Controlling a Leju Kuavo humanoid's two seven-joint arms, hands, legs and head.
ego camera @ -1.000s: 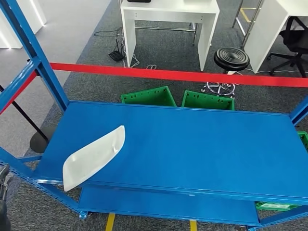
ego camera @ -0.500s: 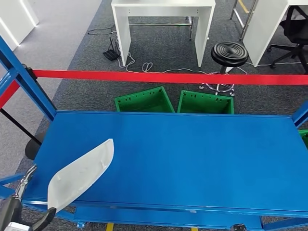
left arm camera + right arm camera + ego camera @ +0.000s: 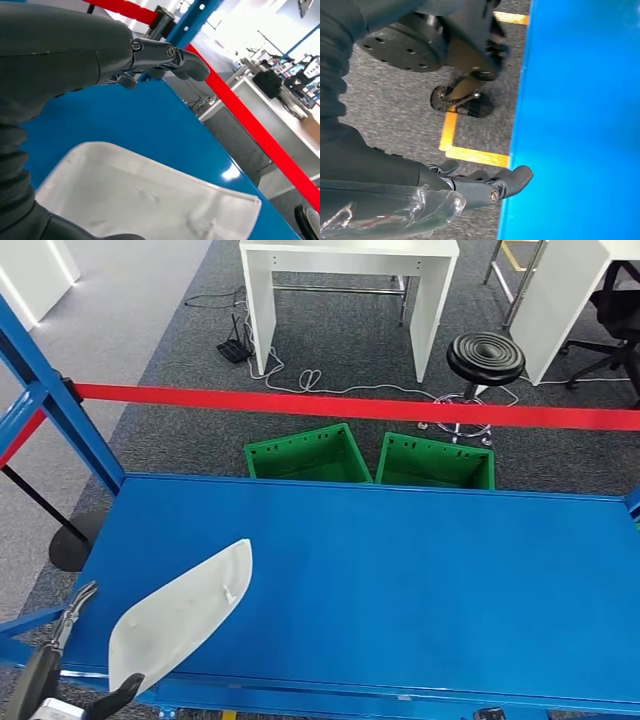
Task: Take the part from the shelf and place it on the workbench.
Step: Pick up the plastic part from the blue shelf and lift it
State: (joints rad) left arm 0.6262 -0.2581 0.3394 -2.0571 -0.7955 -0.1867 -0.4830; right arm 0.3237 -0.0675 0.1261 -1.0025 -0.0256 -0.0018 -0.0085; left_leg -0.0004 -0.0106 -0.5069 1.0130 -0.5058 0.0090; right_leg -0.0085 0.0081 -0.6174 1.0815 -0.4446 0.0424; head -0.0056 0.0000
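Part [image 3: 181, 612], a white elongated curved shell, lies flat on the blue shelf [image 3: 392, 580] near its front left corner, one end overhanging the front edge. Left hand [image 3: 56, 670] sits spread at that overhanging end, fingers apart on either side, holding nothing; contact with the shell cannot be confirmed. Right hand [image 3: 433, 195] hangs beside the shelf's edge above grey carpet, fingers extended, empty. Beyond the shelf: a red beam [image 3: 362, 408], two green crates [image 3: 309, 453] on the floor, a white desk [image 3: 347, 280], a black stool [image 3: 485, 358] and yellow floor tape [image 3: 471, 150].
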